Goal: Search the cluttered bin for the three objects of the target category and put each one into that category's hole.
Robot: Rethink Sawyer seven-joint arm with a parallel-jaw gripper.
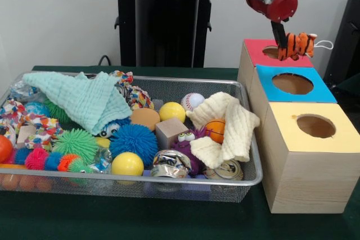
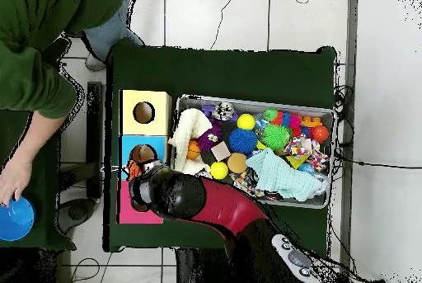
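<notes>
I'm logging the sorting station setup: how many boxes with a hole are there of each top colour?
Red-topped box: 1
Blue-topped box: 1
Yellow-topped box: 1
Total: 3

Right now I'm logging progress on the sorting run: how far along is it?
Nothing shows as finished: the boxes' insides are hidden. In hand: the tool holds a tiger toy over the blue box, not yet released. Left: the bin is full of clutter; a purple googly-eyed toy could be next, though that's a guess.
</notes>
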